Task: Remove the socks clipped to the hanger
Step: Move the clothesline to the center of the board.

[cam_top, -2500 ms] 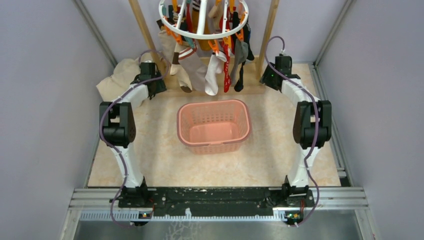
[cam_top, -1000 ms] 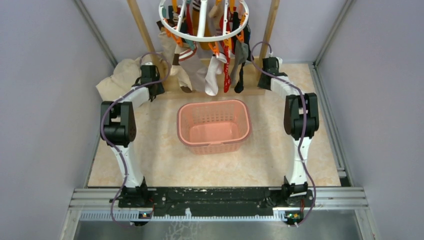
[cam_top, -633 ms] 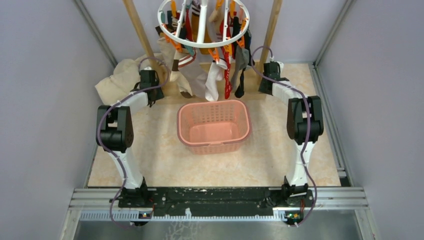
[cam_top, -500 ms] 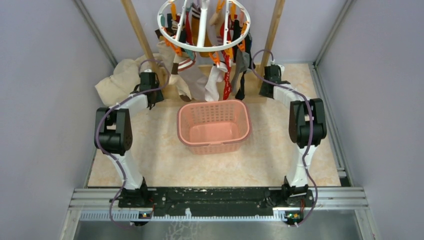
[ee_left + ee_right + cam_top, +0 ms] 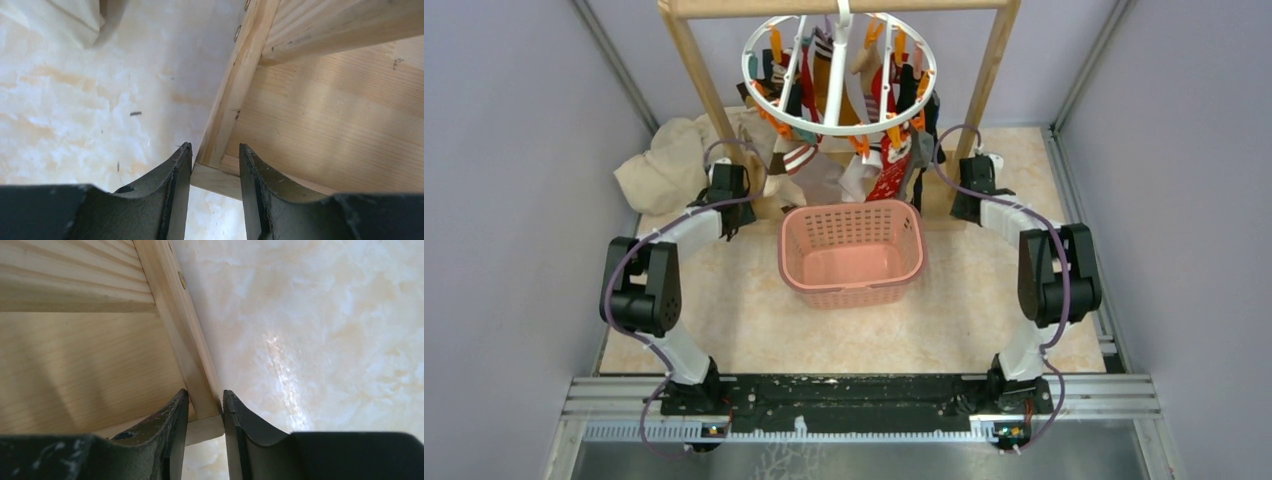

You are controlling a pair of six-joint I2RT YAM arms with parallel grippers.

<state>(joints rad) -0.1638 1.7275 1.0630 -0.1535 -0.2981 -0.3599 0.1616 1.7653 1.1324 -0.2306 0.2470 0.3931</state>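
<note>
Left gripper (image 5: 212, 165) and right gripper (image 5: 205, 410) are each nearly closed, pinching the wooden frame (image 5: 320, 115) base edge; the socks (image 5: 892, 182) above them (soft, featherlight) probably want grabbing mid-body.

Marbled beige table (image 5: 754, 310) with pink basket (image 5: 851, 293), wooden rail frame (image 5: 707, 95), crumpled beige cloth (image 5: 659, 165).

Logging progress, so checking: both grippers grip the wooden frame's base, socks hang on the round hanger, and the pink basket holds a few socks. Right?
Only the basket part is wrong. The top external view shows the pink basket empty. The rest holds: the left gripper and right gripper grip the base of the wooden frame, and socks hang on the round hanger.
</note>
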